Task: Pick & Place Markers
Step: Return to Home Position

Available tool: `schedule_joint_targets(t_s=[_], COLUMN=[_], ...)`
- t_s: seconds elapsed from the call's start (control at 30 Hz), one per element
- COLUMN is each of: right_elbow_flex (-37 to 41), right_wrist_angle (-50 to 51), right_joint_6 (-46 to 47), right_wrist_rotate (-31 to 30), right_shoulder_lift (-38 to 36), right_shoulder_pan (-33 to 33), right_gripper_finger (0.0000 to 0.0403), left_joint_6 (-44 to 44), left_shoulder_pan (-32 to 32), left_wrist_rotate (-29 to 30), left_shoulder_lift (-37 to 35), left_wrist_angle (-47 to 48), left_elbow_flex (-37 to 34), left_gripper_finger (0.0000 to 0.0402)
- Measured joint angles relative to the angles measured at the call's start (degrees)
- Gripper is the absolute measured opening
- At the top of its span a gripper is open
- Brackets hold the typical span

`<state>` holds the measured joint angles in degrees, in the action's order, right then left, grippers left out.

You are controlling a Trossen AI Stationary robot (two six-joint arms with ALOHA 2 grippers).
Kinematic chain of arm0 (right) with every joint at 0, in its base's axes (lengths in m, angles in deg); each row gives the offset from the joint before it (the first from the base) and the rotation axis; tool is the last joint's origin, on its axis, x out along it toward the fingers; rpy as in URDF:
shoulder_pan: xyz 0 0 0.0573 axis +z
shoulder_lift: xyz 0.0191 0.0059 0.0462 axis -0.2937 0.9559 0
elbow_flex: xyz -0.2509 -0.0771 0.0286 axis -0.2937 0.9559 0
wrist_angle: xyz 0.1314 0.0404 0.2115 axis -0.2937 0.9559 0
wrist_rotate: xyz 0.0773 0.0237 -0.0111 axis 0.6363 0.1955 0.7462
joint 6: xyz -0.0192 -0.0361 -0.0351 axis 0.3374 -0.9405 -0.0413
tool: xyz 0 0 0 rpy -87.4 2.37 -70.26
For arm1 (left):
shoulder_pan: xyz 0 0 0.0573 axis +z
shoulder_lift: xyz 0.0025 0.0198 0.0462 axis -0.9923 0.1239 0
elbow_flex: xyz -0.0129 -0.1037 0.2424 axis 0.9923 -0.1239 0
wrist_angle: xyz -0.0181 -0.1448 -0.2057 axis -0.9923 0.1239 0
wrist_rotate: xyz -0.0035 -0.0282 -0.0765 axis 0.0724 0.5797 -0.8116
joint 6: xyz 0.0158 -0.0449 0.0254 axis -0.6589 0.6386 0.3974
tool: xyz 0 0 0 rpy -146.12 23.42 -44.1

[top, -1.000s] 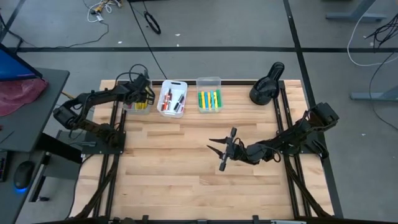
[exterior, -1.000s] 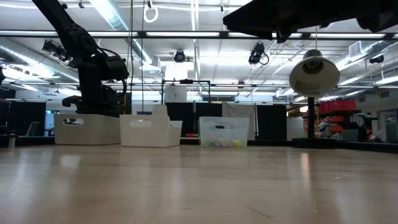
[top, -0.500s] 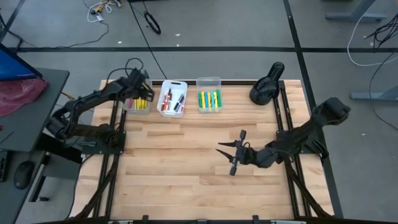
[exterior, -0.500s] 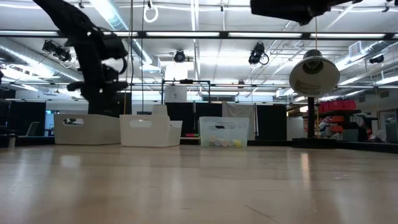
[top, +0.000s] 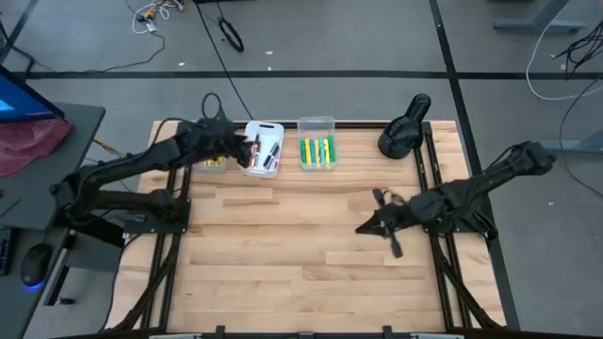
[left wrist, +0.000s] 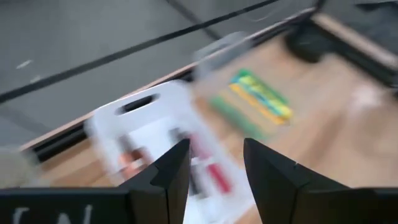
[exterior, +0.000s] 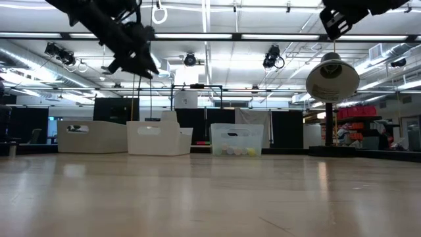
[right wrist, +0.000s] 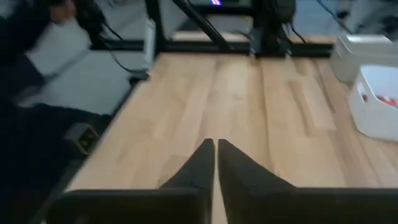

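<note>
Markers lie in three bins along the table's far edge: yellow ones in the left bin (top: 211, 161), red, orange and black ones in the white middle bin (top: 263, 149) (left wrist: 134, 134), green and yellow ones in the clear bin (top: 317, 151) (left wrist: 256, 99). My left gripper (top: 249, 151) (left wrist: 216, 144) hangs open above the middle bin, high off the table (exterior: 139, 60), with nothing between its fingers. My right gripper (top: 361, 228) (right wrist: 216, 144) is shut and empty above bare wood at the table's right-middle, pointing toward the left edge.
A black lamp-like object (top: 405, 127) (exterior: 332, 79) stands at the far right corner. Black frame rails run along the table's left (top: 174, 221) and right (top: 435, 188) sides. Bare wood (top: 283, 254) spreads over the table's middle and near half.
My left gripper has risen from the left bin and swung toward the table's right, still moving fast above the middle bin. My right gripper has drawn back toward the table's right edge. No marker has moved.
</note>
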<state>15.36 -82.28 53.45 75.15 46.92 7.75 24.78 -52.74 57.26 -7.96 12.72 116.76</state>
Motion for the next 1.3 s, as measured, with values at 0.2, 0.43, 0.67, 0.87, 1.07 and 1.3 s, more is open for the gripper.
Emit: schedule_joint_targets(t_s=[0.2,0.43,0.67,0.87,1.07,1.3], right_elbow_flex=[6.62,12.8,17.84,23.56,30.48,33.19], right_wrist_angle=[-3.13,-3.23,-3.91,-8.98,-14.86,-18.21], right_joint_6=[-0.7,-2.28,-1.9,-0.69,3.97,6.23], right_wrist_rotate=[6.93,11.08,17.48,23.99,25.29,21.99], right_shoulder_lift=[-11.21,-22.83,-34.55,-40.72,-44.35,-45.68], right_shoulder_pan=[-6.08,-12.68,-19.13,-23.35,-25.73,-26.37], right_gripper_finger=[0.0007,0.0003,0.0002,0.0001,0.0001,0.0001], left_joint_6=[-1.41,-1.4,-1.1,0.39,1.63,1.4], left_shoulder_pan=[-8.61,-14.36,-17.98,-19.25,-20.67,-21.83], left_wrist_rotate=[0.0,0.38,2.27,2.52,2.7,4.7], left_shoulder_lift=[0.15,0.15,0.2,0.74,1.05,1.05], left_wrist_angle=[-5.67,-8.4,-15.07,-20.41,-21.04,-22.89], left_elbow_flex=[-0.02,-0.02,-3.6,-6.54,-6.99,-6.99], left_gripper_finger=[0.0156,0.0156,0.0156,0.0156,0.0156,0.0156])
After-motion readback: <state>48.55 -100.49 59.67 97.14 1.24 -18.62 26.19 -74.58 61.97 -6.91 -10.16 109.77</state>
